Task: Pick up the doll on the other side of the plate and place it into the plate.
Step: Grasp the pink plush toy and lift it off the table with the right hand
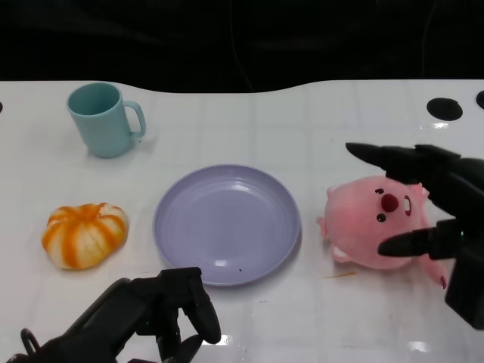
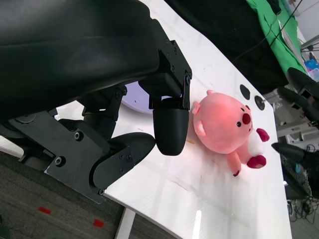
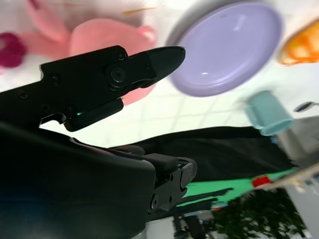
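Right hand with fingers spread above the pink doll, nothing gripped, doll lying just right of the lilac plate, left hand curled in, empty, glossy white table, black backdrop behind, green cloth beyond.

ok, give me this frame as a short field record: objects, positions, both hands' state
doll: pink plush doll, lying on the white table, right of the plate, apart from it
plate: round lavender plastic plate, nothing in it
right hand: right hand, fingers spread above the doll, not closed on it
left hand: left hand, near table edge, fingers curled, holding nothing
other: teal mug; orange-and-white pumpkin toy, left of plate
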`<state>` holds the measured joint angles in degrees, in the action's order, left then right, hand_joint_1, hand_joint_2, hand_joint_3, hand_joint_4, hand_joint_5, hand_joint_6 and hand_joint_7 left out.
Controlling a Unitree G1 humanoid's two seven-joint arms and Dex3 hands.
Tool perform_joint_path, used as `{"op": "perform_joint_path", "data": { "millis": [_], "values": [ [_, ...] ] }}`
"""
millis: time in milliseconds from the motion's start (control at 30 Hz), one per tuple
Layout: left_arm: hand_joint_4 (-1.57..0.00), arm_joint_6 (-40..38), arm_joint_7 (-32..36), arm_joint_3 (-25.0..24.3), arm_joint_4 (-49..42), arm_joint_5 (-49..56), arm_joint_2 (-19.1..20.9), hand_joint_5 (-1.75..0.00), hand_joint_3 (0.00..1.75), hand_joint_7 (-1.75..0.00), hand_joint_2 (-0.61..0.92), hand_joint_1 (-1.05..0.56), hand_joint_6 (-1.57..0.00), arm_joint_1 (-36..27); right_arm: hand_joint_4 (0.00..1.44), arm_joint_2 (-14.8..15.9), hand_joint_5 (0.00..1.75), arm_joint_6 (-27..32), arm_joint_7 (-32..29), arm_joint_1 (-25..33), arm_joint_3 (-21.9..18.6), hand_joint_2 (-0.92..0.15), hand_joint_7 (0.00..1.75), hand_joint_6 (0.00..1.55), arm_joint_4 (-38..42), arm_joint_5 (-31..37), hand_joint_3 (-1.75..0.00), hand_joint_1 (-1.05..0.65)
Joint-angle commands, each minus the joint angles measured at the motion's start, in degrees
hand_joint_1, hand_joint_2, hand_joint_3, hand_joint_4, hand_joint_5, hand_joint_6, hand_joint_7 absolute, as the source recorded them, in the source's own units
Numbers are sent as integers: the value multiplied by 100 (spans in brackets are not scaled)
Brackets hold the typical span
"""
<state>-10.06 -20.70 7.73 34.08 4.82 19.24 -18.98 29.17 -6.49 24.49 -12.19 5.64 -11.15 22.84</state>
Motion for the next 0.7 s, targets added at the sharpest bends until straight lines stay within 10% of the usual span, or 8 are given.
{"op": "perform_joint_path", "data": {
  "millis": [33,700],
  "values": [
    [-70,-70,51,-10,75,18,1,-175,114,-151,55,-18,-63,12,0,210,18,469,242,-381,146,-89,2,11,-56,396,-1,-79],
    [-71,-229,91,60,313,81,-39,-175,115,-152,54,-16,-64,-117,1,291,26,869,833,-1406,1102,-92,1,14,1231,1312,-1,-80]
  ]
}}
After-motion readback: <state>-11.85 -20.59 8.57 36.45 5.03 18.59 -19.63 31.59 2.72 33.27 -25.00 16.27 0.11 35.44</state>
